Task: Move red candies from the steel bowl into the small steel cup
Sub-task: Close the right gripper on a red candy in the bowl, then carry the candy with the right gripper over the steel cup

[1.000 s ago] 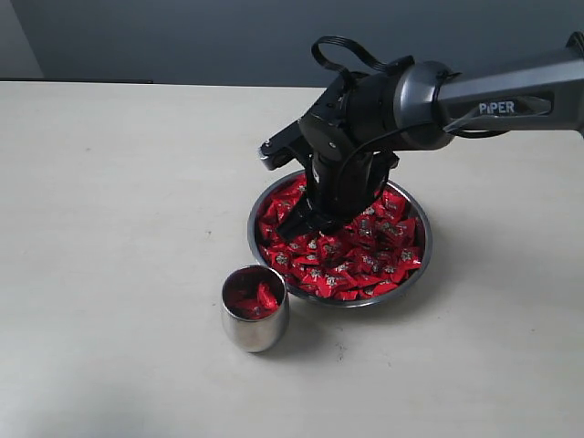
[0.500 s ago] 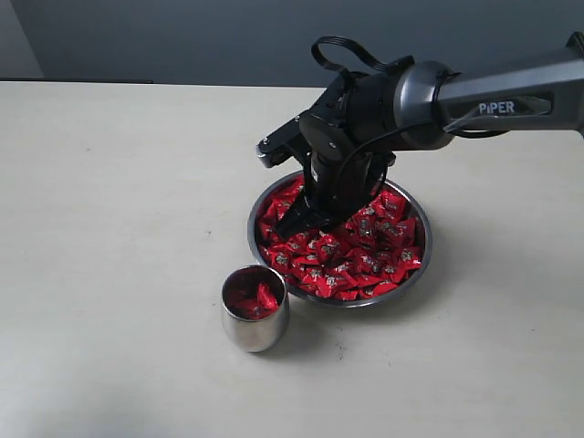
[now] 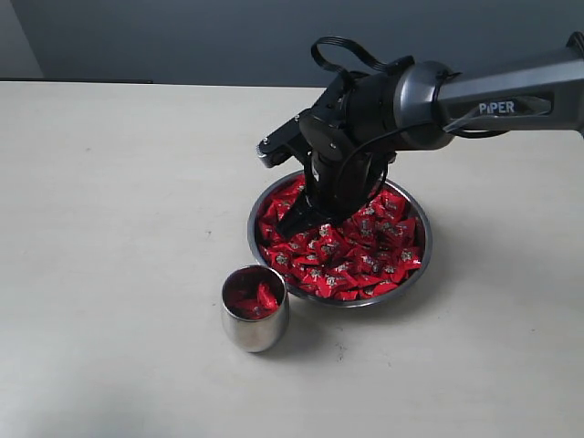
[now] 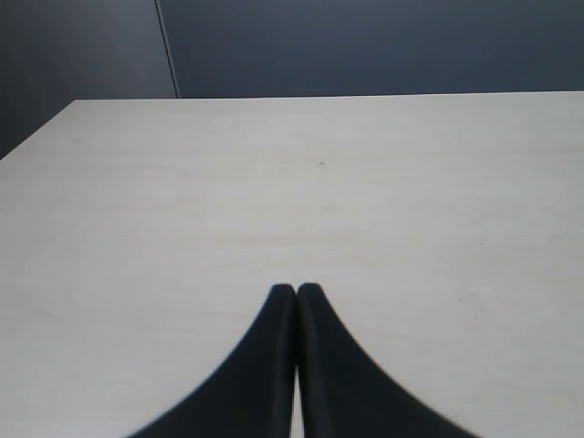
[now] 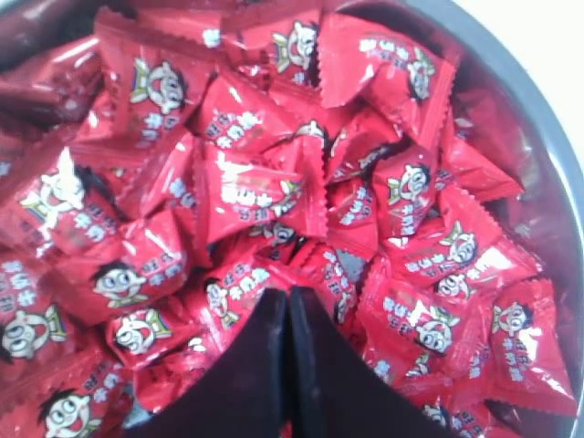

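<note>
I see right gripper (image 3: pixel 292 224) low among candies (image 3: pixel 365 251) in bowl (image 3: pixel 424 246), jaws pinched together, no candy visibly caught. Cup (image 3: pixel 256 330) just beside bowl for short carry. Left gripper (image 4: pixel 296 290) closed, clear of bowl.

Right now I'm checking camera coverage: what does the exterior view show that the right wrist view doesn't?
Only the exterior view: the small steel cup, holding a few red candies, on the table beside the steel bowl, plus the right arm reaching in. Only the right wrist view: cartoon faces printed on the wrappers, and the jaws shut tip to tip. Both: candies heaped in the bowl.
</note>
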Available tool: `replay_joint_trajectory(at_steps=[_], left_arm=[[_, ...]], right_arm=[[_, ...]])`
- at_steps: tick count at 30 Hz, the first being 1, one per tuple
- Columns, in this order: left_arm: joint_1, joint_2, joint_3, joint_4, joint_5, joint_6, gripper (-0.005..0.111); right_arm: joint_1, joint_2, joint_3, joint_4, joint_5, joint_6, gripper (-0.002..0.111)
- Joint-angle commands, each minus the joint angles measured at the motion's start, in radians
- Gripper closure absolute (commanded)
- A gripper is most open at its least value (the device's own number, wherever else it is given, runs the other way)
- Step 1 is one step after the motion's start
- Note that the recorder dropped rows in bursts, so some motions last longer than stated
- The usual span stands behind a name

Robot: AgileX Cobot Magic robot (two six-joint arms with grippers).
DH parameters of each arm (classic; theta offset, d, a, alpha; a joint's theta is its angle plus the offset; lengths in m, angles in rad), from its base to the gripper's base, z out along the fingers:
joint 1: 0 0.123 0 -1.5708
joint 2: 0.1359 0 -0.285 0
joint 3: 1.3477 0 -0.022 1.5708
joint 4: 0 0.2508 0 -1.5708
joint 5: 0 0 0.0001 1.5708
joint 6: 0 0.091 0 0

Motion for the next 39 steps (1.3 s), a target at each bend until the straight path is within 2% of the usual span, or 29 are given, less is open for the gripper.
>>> replay_joint_trajectory(at_steps=[1,18,26,29,34,39], left_arm=[[-0.005,-0.005,0.005,-0.006,-0.01,-0.001,0.106],[-0.005,-0.005,0.005,-0.006,-0.01,-0.001,0.106],[-0.005,-0.005,0.005,-0.006,-0.01,-0.001,0.106],[-0.005,-0.005,0.005,-0.006,-0.01,-0.001,0.106],[-0.005,-0.005,0.005,-0.006,-0.01,-0.001,0.106],[-0.005,-0.005,0.005,-0.006,-0.01,-0.001,0.106]], right_arm=[[-0.007,-0.001,-0.003,-0.012,-0.002,-0.003,0.108],[-0.007,-0.132,-0.003,0.001,0.04,-0.003,0.108],[0.0,-0.203,-0.003,0.104,0.037,-0.003,0.108],[0.002,-0.244,0.002,0.243,0.037,-0.074,0.108],[0.032,-0.294,0.057,0.309,0.001,-0.089,0.108],[0.159,-0.344,0.159,0.35,-0.095,-0.091,0.108]])
